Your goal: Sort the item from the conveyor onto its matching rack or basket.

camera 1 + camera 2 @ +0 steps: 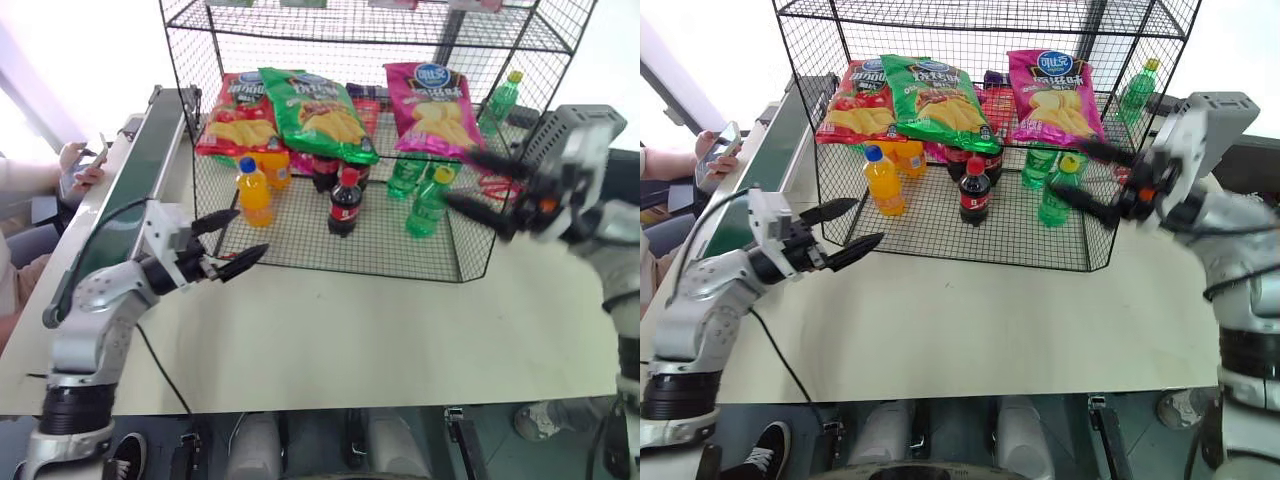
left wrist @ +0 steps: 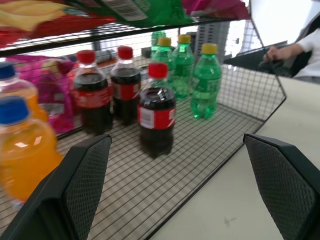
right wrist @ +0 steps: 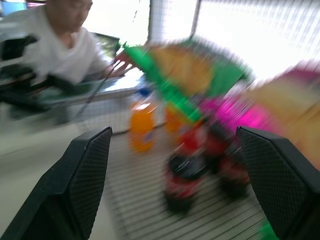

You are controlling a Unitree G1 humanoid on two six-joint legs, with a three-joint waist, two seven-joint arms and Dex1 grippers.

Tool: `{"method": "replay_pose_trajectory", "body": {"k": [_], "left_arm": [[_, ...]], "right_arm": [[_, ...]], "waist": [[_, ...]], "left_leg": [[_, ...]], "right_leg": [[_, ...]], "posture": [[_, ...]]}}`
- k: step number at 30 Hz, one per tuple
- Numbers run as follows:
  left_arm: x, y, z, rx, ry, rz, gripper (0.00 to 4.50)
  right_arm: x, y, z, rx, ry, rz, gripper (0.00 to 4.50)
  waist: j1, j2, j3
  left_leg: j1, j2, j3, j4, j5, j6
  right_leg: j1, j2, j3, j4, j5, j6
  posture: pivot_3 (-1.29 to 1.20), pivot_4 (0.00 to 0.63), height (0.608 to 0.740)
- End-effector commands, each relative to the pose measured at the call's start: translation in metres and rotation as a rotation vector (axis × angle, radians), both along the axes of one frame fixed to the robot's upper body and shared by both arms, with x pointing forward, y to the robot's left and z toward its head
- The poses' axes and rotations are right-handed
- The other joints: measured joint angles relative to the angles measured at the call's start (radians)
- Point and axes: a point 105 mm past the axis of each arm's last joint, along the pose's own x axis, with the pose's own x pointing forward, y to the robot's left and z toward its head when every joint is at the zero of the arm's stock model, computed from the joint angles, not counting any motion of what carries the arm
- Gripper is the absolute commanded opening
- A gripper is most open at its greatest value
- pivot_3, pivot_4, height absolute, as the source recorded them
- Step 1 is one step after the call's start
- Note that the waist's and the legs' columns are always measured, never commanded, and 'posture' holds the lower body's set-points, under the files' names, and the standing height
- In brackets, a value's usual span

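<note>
On the mesh, a cola bottle (image 2: pixel 156 114) stands straight ahead between the left jaws, two more colas (image 2: pixel 109 90) behind it; green bottles (image 2: pixel 205 80) farther right, orange bottles (image 2: pixel 22 150) left. Red bag (image 1: pixel 235 115) and green bag (image 1: pixel 320 112) lie above.

The left gripper (image 1: pixel 232 240) is held out level at the robot's left, its 2 black fingers (image 2: pixel 75 190) spread wide with nothing between them. The right gripper (image 1: pixel 1087 180) reaches in from the right, angled toward the middle, its 2 fingers (image 3: pixel 80 185) also parted and apparently empty.
</note>
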Motion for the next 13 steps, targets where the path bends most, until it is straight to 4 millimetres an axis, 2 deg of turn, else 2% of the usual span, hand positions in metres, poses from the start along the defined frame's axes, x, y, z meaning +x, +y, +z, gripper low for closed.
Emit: {"method": "replay_pose_trajectory", "body": {"k": [1,7,13], "left_arm": [[-0.011,0.014,0.010,0.025,-0.008,0.024,4.50],[-0.016,0.030,0.013,0.025,0.009,0.093,4.50],[-0.017,0.037,0.000,0.098,0.057,0.106,4.50]], "right_arm": [[-0.025,0.021,-0.002,-0.009,0.019,0.113,4.33],[-0.020,0.015,-0.017,-0.041,0.008,0.053,4.33],[-0.018,0.014,-0.021,-0.063,0.001,0.053,4.33]], "waist": [[-0.004,0.000,0.000],[-0.003,0.000,0.000],[-0.001,0.000,0.000]], "left_leg": [[0.000,0.000,0.000,0.000,0.000,0.000],[0.001,0.000,0.000,0.000,0.000,0.000],[0.000,0.000,0.000,0.000,0.000,0.000]], "right_leg": [[0.000,0.000,0.000,0.000,0.000,0.000],[0.000,0.001,0.000,0.000,0.000,0.000],[0.000,0.001,0.000,0.000,0.000,0.000]], "posture": [[0.00,0.150,0.740],[0.00,0.150,0.740],[0.00,0.150,0.740]]}}
